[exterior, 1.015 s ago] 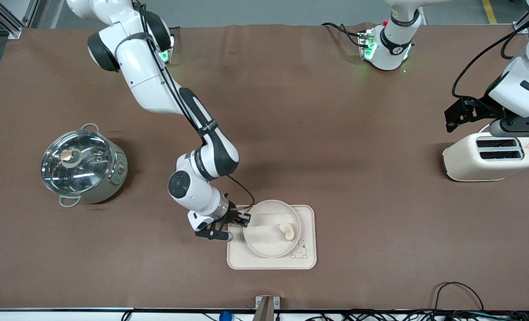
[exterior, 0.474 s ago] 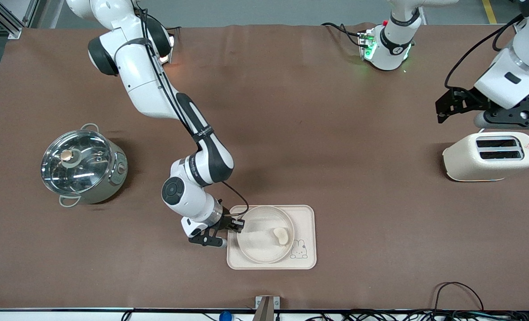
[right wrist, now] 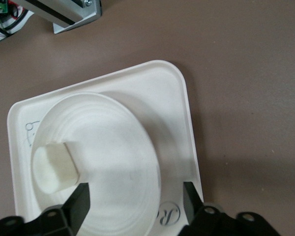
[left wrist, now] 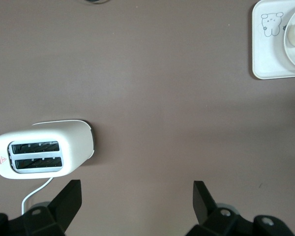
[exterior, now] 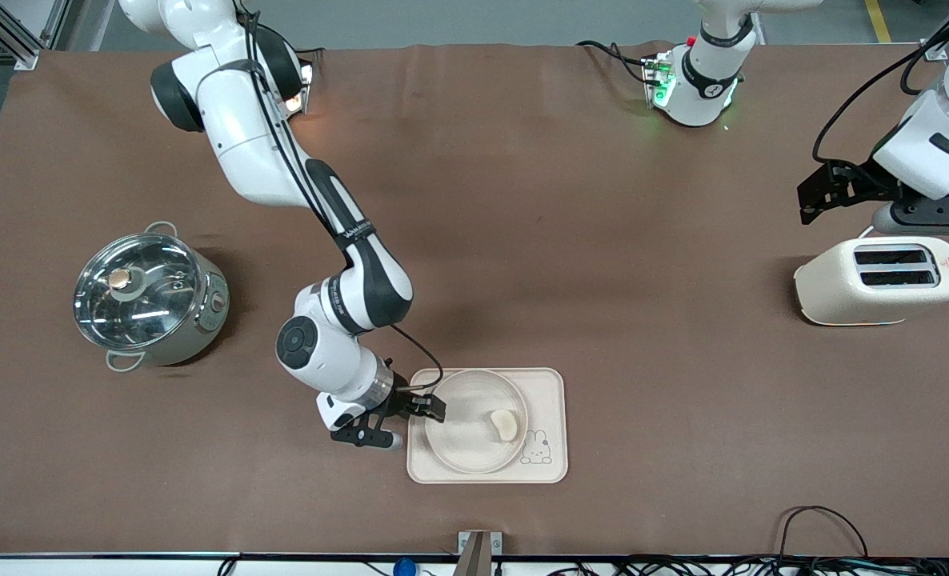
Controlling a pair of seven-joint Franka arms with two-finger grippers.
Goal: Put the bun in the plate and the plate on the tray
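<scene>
While you watch the lower centre of the front view, you have the tray [exterior: 550, 400], a cream rounded rectangle with a little bunny drawn at one corner, and the plate [exterior: 458, 448] sits on it, round, shallow and pale. In the plate lies the bun [exterior: 505, 425], a small cream lump, on the side toward the bunny. Your right gripper [exterior: 430, 406] is low at the plate's rim, at the tray's end toward the pot; its fingers are spread, one on each side of that rim, pinching nothing. In the right wrist view the tray's script is just outside the plate's rim, and the fingers [right wrist: 78, 202] are cut off at the frame's bottom edge. Higher at the frame's left stands a lidded steel pot [exterior: 148, 298]. At the right edge sits a cream toaster [exterior: 878, 280], and your left gripper [exterior: 812, 196] waits above the table just beside it, jaws wide apart and empty, well away from the plate.
</scene>
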